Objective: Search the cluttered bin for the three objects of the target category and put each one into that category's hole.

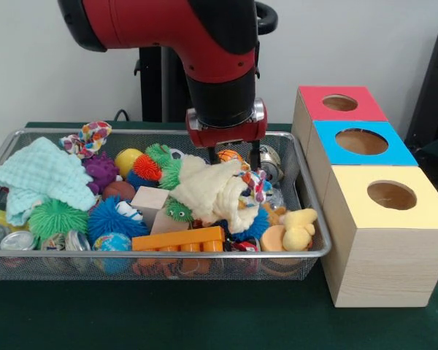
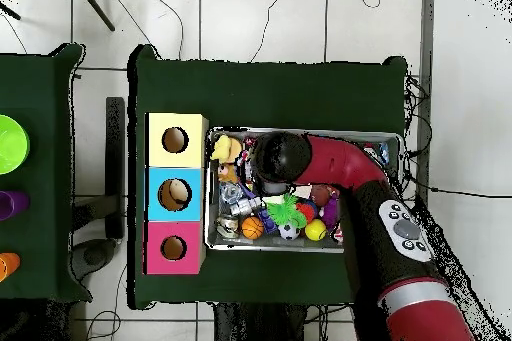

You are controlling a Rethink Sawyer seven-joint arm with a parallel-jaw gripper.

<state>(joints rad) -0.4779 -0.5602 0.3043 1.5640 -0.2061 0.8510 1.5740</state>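
**Pincer low in bin, target not yet identified**

Front view: the pincer [image 1: 235,155] hangs just above the cream cloth [image 1: 212,191] at the right-centre of the wire bin [image 1: 299,251]. Two dark fingers [image 1: 255,154] show below the wrist; they are spread wide, pinching nothing. The red box [image 1: 340,103], blue box [image 1: 361,141] and yellow box [image 1: 391,195] stand just right of the bin, holes up. Which objects belong to the target category cannot be told.

Overhead view: the arm [image 2: 345,172] covers much of the bin; an orange ball [image 2: 253,227] lies near the boxes.

Judgement: move the cloth aside first, then grip one loose item cleanly, avoiding the mesh wall.
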